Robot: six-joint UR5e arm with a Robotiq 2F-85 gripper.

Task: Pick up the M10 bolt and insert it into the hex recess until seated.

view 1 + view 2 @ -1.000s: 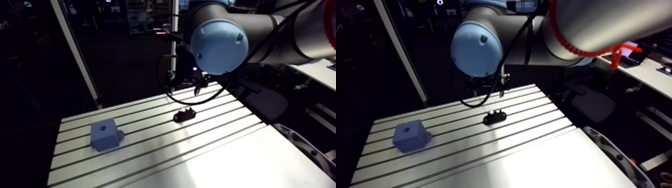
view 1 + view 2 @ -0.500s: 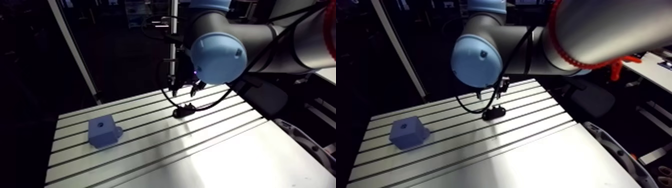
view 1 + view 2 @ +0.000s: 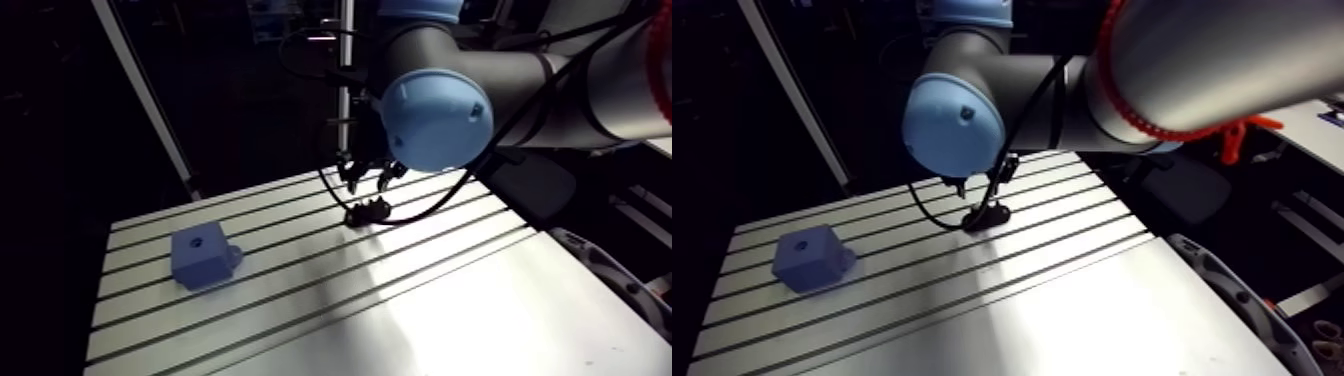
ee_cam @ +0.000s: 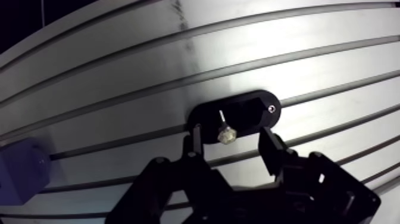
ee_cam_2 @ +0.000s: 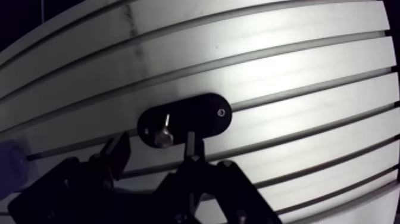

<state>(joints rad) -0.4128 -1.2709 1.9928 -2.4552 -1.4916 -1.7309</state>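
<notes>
The M10 bolt stands in a black oval holder on the slotted table, its hex head pointing up at the wrist camera. My gripper hangs right over it, open. One finger sits on each side of the bolt head, and neither touches it. In the arm view the gripper hovers just above the holder. A blue block with a round hole in its top face stands far off toward the table's left; its corner also shows in the wrist view.
The aluminium table has long parallel slots running across it. The arm's big wrist joint with its light-blue cap hangs over the table's far side. The holder has a small second hole at its other end.
The gripper has come down and closer to the black holder, and now straddles the bolt. The arm camera shifted with the arm. The holder and the blue block have not moved on the table.
</notes>
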